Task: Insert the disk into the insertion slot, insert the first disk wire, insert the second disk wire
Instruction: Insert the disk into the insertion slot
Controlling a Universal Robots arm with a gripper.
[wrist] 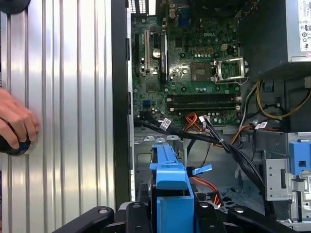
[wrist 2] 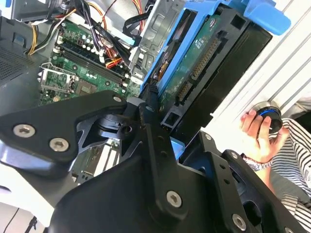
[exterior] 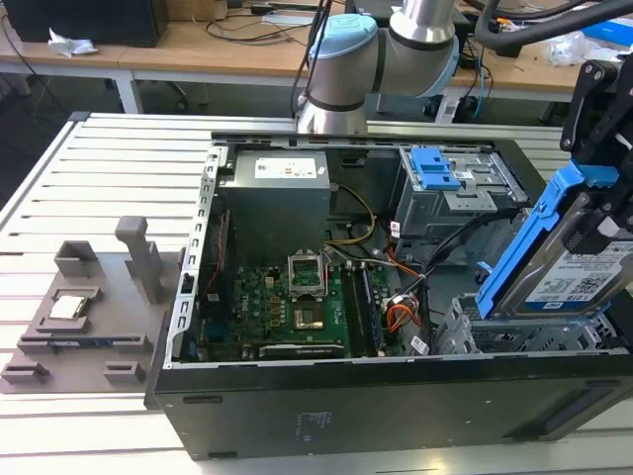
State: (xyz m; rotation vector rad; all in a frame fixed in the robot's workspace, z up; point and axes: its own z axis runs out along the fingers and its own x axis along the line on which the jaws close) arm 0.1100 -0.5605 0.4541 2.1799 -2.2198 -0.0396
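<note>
Ribbed metal table (exterior: 59, 198) carries an open black case (exterior: 346, 416), with free surface on each side of it. Farthest from the gripper (exterior: 605, 213), at the exterior view's left, a grey fixture (exterior: 79, 317) lies on the table, right beside the case.

Inside the case, still far from the gripper, the power supply (exterior: 277, 198) stands beside the motherboard (exterior: 287, 307), and the space over the board is open. Nearer the gripper, black and orange cables (exterior: 401, 317) loop across the gap between the board and the drive cages. A taller cage (exterior: 455, 188) with a blue latch stands just beyond the gripper's load.

The gripper pinches the disk (exterior: 584, 272) by its blue frame; in the second wrist view its fingers (wrist 2: 153, 141) press on the frame. The disk hangs tilted with its label facing sideways. Its lower end is at the top of the slot (exterior: 465, 332), which lies directly below the gripper. The disk is not seated, and I cannot tell whether it touches the rim.

Outside the case wall, near the gripper, a hand (wrist 2: 257, 128) rests on a blue-ringed knob (wrist 2: 269, 116) on the table.
</note>
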